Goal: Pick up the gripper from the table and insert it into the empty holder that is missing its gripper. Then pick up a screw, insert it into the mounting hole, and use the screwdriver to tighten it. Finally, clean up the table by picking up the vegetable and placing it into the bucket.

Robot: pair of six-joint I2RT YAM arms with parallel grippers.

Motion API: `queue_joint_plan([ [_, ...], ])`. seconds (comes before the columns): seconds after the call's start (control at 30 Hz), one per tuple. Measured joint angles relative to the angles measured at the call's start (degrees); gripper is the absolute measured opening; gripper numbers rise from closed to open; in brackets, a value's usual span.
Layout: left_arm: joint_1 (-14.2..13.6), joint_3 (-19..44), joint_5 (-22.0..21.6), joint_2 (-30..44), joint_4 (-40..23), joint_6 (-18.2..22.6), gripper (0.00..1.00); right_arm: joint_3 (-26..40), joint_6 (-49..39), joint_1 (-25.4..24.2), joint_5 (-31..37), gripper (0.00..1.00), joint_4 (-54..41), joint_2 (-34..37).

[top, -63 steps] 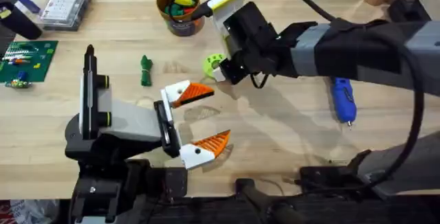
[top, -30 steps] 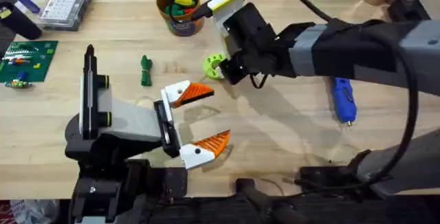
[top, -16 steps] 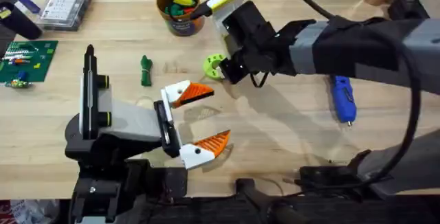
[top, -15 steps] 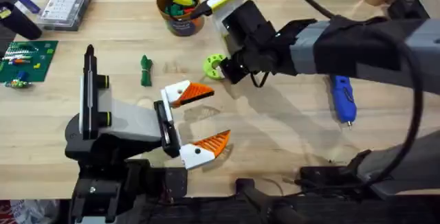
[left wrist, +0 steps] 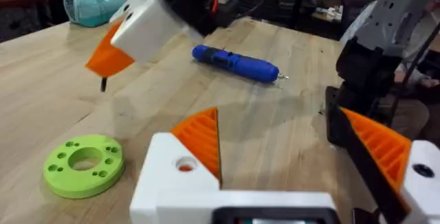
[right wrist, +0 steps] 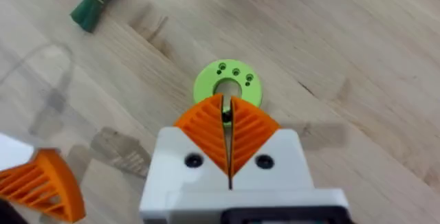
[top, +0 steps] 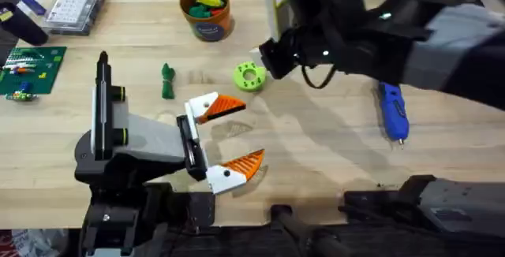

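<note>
Up went the right gripper (right wrist: 227,117), off the flat green ring with holes (right wrist: 227,83), which sits just past its pinched fingertips holding a tiny dark screw. Left gripper (top: 225,139) hangs wide apart. Screw step: lower it into a hole. Blue pen-shaped screwdriver (top: 394,112) waits beside.

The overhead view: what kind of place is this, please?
Probably a workshop or lab bench: a wooden table holds a blue screwdriver, a green circuit board and a clear parts box.
</note>
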Motion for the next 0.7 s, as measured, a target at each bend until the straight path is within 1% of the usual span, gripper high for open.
queue_joint_plan([
  [0.2,0.0,0.0,0.0,0.0,0.0,0.0,0.990,0.4,0.0,0.0,-0.2,0.004,-3.4,-4.9],
  [0.47,0.0,0.0,0.0,0.0,0.0,0.0,0.990,1.0,0.3,0.0,-0.4,0.004,-5.3,-11.0],
  [0.7,0.0,0.0,0.0,0.0,0.0,0.0,0.990,1.0,0.5,0.0,-0.4,0.004,-6.4,-13.6],
])
